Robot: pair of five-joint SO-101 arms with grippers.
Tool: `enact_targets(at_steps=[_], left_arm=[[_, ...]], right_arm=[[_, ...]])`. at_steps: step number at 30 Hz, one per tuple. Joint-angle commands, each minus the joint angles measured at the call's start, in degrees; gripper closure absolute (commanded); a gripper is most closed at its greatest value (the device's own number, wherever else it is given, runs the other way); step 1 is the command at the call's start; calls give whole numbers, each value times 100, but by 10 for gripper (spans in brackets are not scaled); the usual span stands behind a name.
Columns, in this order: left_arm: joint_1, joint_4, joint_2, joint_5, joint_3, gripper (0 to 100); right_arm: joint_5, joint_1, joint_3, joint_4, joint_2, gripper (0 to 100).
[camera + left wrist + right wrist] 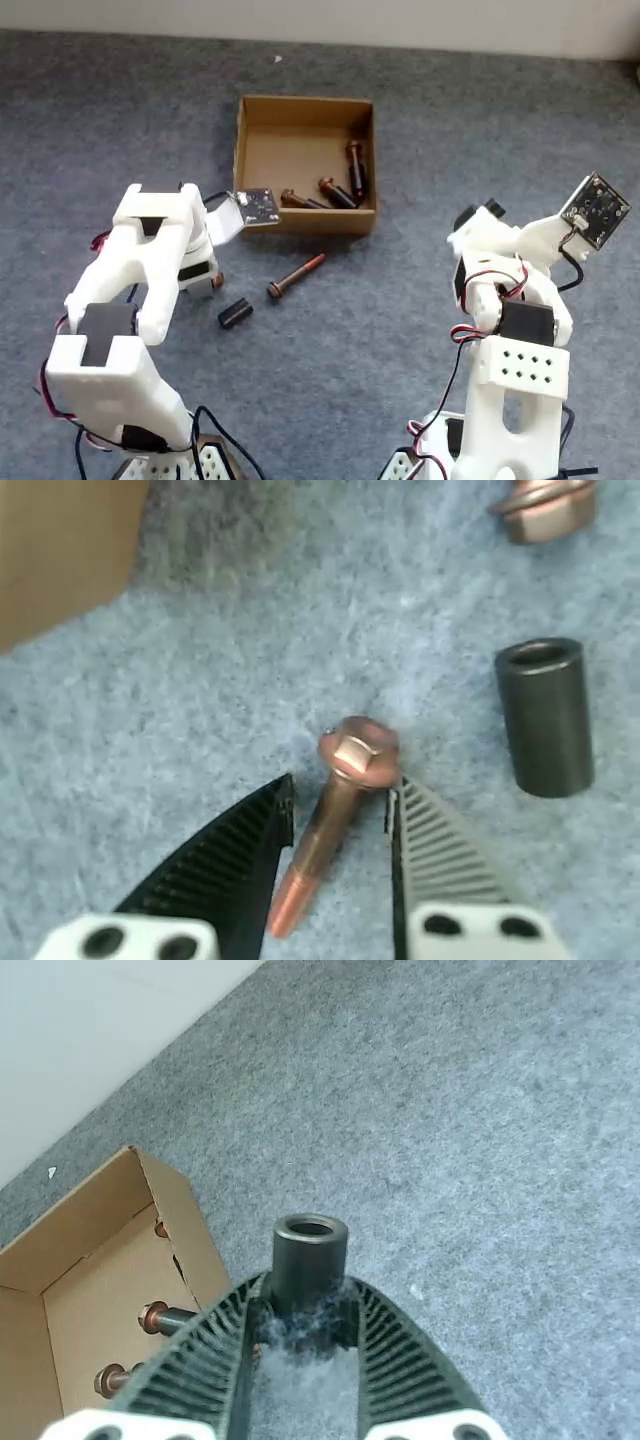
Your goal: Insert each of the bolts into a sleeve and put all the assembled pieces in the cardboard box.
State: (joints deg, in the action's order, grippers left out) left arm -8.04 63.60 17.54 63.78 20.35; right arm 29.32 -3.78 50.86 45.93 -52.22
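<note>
Left claw is spread open around a copper bolt lying on the table; contact seemingly not made. A black sleeve is clamped in the right claw. Three assembled pieces are seen in the cardboard box.

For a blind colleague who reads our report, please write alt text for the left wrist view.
The left gripper, open, has one finger on each side of a copper bolt lying on grey carpet. A dark sleeve lies apart beside it, with a second bolt's head and a cardboard box corner farther off.
</note>
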Motion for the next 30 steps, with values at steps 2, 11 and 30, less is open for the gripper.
enact_targets(at_steps=[2, 11, 30], left_arm=[[66, 123, -321, 35, -215, 864], [488, 993, -655, 26, -198, 997], [778, 1371, -3336, -1697, 391, 993]], right_arm=[[18, -75, -31, -189, -189, 994], [18, -75, -31, -189, -189, 994], [18, 31, -31, -171, -233, 994]])
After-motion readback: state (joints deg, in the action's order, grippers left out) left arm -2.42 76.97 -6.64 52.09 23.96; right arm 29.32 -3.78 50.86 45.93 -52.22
